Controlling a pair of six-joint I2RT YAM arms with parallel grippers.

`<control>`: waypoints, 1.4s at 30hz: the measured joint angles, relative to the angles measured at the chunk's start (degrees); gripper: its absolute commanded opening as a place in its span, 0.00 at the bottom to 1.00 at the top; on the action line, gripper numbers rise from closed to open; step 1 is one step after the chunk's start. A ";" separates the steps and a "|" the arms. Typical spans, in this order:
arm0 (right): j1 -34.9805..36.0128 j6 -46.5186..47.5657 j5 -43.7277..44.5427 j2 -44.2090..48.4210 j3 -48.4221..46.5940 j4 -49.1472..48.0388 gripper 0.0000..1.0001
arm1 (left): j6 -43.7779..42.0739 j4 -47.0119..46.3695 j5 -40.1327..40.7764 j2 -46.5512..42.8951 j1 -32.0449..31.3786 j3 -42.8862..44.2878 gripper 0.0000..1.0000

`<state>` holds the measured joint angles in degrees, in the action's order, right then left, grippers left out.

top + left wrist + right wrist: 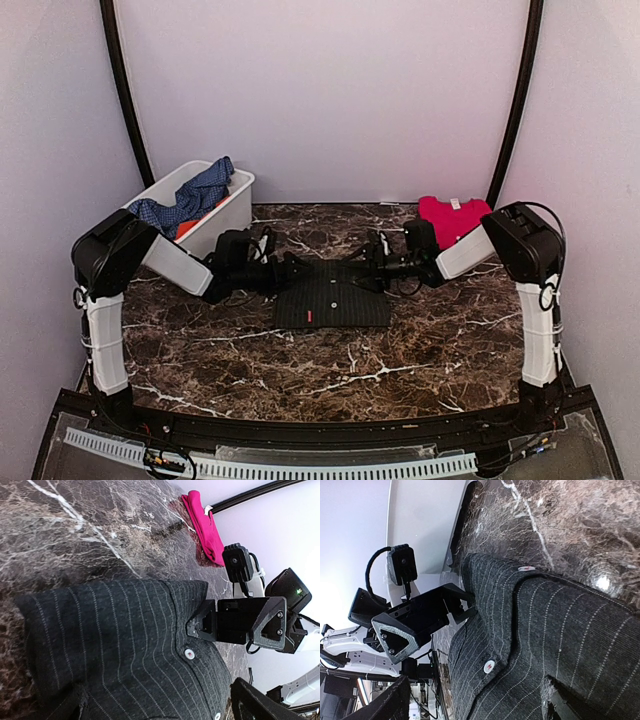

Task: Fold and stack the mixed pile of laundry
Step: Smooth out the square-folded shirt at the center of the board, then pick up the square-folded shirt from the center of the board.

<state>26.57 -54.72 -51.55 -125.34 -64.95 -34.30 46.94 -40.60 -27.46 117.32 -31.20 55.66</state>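
Folded shirt point(333, 303) on worktop point(300, 380).
Left hand point(465, 603), right hand point(198, 624) spread apart, seemingly touching its opposite edges.

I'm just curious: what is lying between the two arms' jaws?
A folded dark pinstriped shirt, flat on the marble table; both wrist views show it clearly.

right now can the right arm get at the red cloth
Probably yes: the red cloth lies uncovered, with nothing on it, close behind the right gripper, which stands open at the dark shirt.
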 measured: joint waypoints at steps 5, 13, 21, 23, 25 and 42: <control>-0.94 2.38 0.57 3.39 3.34 2.01 0.80 | -0.76 0.28 1.18 -3.78 1.25 -4.59 0.99; -2.40 10.43 2.14 22.82 8.24 17.62 0.75 | -13.44 13.38 10.01 -19.74 -0.33 -8.96 0.99; -5.07 18.14 4.09 39.01 15.08 27.10 0.74 | -38.73 27.85 24.37 -27.93 -17.18 2.69 0.97; -5.97 18.78 4.59 39.78 18.71 29.14 0.74 | -44.46 30.84 28.50 -25.14 -21.27 6.14 0.92; -6.78 18.93 4.94 40.46 22.32 30.84 0.74 | -50.47 34.03 32.92 -20.00 -25.73 10.29 0.83; -11.15 12.31 3.56 44.70 36.65 25.99 0.71 | -75.45 43.34 46.38 9.44 -37.44 30.93 0.32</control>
<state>15.42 -42.41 -47.99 -80.64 -28.29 -8.32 -28.51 2.74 18.92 126.76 -68.64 86.59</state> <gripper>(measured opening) 0.716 0.427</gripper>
